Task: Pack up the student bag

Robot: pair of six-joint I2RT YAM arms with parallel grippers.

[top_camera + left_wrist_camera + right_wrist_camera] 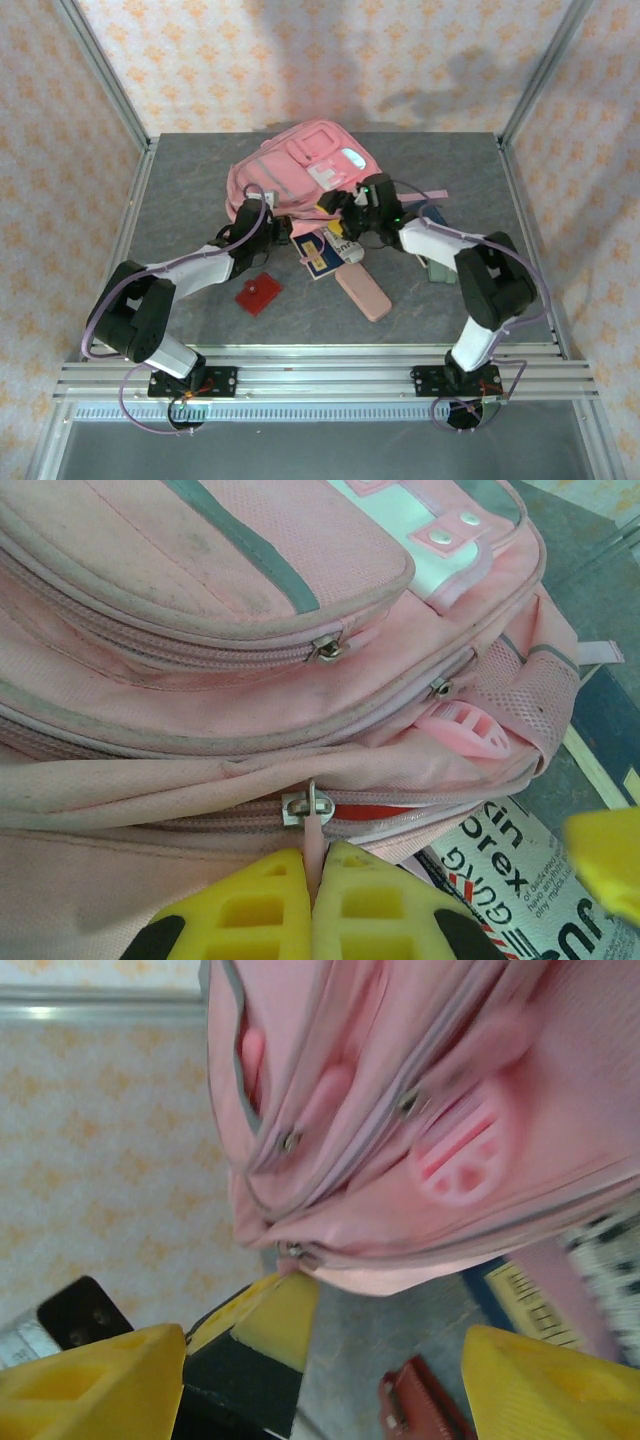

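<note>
The grey counter (180,190), walled by peach floral panels (300,60), carries the student bag (290,170). The left tool (315,870) pinches its zip pull (317,832); the right tool (320,1370) stands open.

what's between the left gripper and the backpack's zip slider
A thin pink pull strap, running from the zip slider on the pink backpack into the shut left gripper, shown in the left wrist view.

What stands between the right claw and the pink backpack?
The left claw stands between them. The right claw is open with the backpack directly ahead. The left claw is close by, shut on a zip pull of the backpack.
</note>
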